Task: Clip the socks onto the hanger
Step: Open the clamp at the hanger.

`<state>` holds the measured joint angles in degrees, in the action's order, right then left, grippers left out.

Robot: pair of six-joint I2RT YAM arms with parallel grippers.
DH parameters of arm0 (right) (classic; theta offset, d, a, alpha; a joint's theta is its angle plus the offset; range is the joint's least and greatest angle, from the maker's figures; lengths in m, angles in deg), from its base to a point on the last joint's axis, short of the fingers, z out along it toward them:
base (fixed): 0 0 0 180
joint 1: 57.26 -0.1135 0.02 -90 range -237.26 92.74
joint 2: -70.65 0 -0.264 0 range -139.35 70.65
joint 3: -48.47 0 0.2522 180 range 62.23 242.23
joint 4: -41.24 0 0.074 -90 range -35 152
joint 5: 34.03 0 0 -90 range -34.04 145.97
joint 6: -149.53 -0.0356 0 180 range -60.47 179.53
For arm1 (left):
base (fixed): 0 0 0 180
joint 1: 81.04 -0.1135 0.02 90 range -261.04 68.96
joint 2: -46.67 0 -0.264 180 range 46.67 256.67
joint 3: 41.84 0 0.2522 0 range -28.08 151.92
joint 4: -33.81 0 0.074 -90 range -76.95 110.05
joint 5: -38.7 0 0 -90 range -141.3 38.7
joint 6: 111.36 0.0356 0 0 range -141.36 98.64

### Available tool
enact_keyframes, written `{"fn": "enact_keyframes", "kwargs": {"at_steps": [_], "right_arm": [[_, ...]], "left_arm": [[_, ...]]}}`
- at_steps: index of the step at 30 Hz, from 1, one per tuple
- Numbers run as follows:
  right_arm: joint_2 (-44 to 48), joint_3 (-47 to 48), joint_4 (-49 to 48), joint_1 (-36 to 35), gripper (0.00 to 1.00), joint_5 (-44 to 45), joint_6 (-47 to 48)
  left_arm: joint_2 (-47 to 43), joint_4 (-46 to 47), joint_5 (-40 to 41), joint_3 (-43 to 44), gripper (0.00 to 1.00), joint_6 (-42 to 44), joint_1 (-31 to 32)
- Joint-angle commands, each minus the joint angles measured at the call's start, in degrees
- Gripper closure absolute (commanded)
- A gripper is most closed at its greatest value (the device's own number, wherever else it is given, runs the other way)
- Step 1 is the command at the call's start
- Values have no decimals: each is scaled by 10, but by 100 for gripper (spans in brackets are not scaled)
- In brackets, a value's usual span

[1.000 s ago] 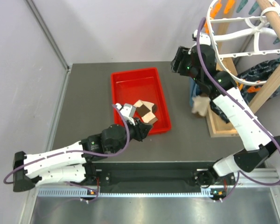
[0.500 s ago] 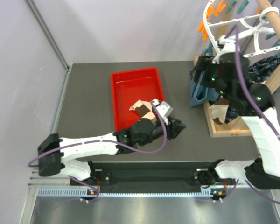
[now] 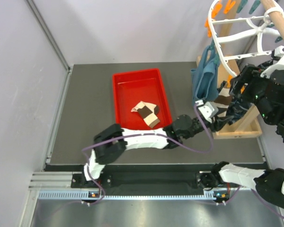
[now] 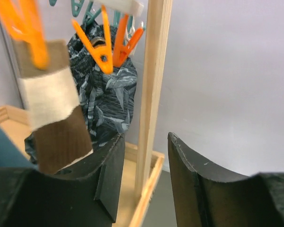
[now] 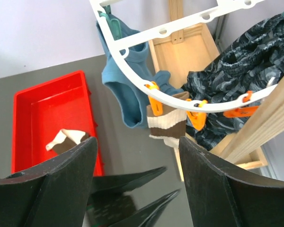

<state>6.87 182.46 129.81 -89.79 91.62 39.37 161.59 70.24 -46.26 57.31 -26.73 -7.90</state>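
One beige and brown sock lies in the red tray; it also shows in the right wrist view. A second sock hangs from an orange peg on the white round hanger, next to the teal cloth. In the left wrist view this sock hangs at the left. My left gripper is open and empty, low by the wooden frame, just below the hung sock. My right gripper is open and empty above the hanger rim.
A slanted wooden pole frame with a wooden base stands at the right. Dark navy patterned fabric hangs behind the upright pole. Orange pegs hang overhead. The left arm stretches across the table front.
My left arm has swung from the red tray to the right, up to the wooden frame. My right arm has pulled back to the right, leaving a sock hanging on a peg.
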Motion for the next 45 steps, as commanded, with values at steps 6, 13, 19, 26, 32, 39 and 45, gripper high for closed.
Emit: {"fn": "enact_keyframes", "kwargs": {"at_steps": [6, 13, 19, 26, 32, 39, 45], "right_arm": [[1, 6, 32, -6, 31, -30, -7], [16, -6, 29, -6, 32, -33, 7], [27, -5, 31, -6, 32, -39, 13], [29, -28, 32, -6, 32, -32, 14], [34, -54, 31, -6, 32, -22, 8], [34, -61, 31, -6, 32, -23, 7], [34, -94, 31, -6, 34, 33, -13]], "left_arm": [[175, 168, 18, 187, 53, 70, 2], [269, 182, 55, 318, 51, 125, 2], [327, 160, 73, 422, 53, 131, -10], [350, 129, 71, 473, 58, 124, -16], [353, 123, 74, 479, 61, 118, -20], [374, 107, 84, 517, 62, 122, -22], [376, 101, 81, 527, 72, 120, -26]]}}
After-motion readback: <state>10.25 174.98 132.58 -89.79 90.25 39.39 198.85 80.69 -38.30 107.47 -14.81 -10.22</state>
